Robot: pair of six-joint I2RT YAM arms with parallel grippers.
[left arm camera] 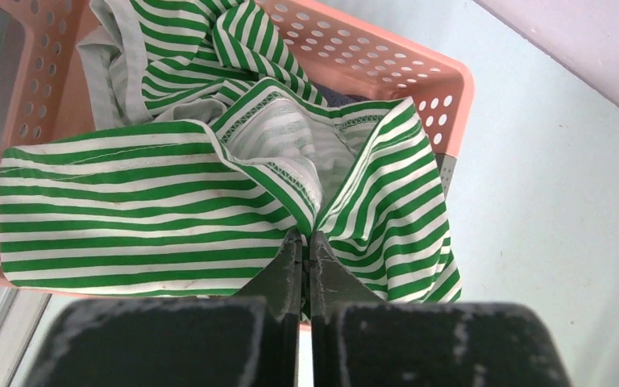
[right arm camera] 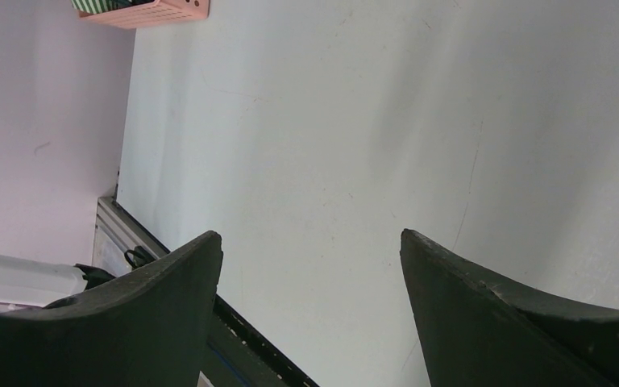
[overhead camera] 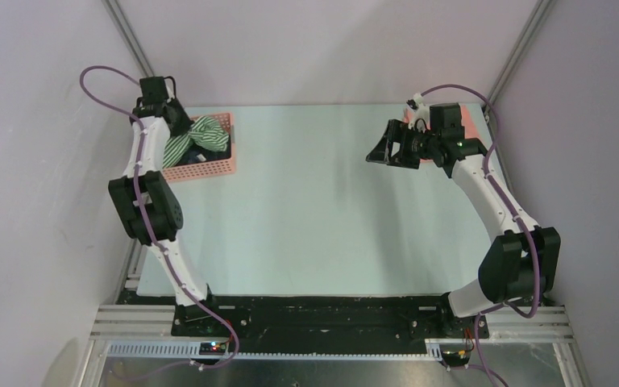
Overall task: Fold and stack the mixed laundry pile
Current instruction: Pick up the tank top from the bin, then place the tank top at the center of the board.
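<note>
- My left jaws are shut tight on a fold of the green-and-white striped shirt [left arm camera: 153, 210], at the low middle of the left wrist view.
- The striped shirt is in the pink basket [left arm camera: 371, 60], in the upper left of the top view.
- A dark cloth [overhead camera: 206, 153] lies in the basket under it.
- My right jaws are wide apart and hold nothing, up over the counter [overhead camera: 314, 218].
- A salmon-pink cloth [overhead camera: 471, 121] peeks out behind my right arm, in the upper right.

Shirt [left arm camera: 169, 210]: green-and-white stripes. Basket [left arm camera: 387, 64]: salmon pink, perforated with round holes. Second garment [left arm camera: 337, 97]: dark navy. Worktop [overhead camera: 330, 210]: pale blue-green. Left gripper [left arm camera: 306, 239]: black.
</note>
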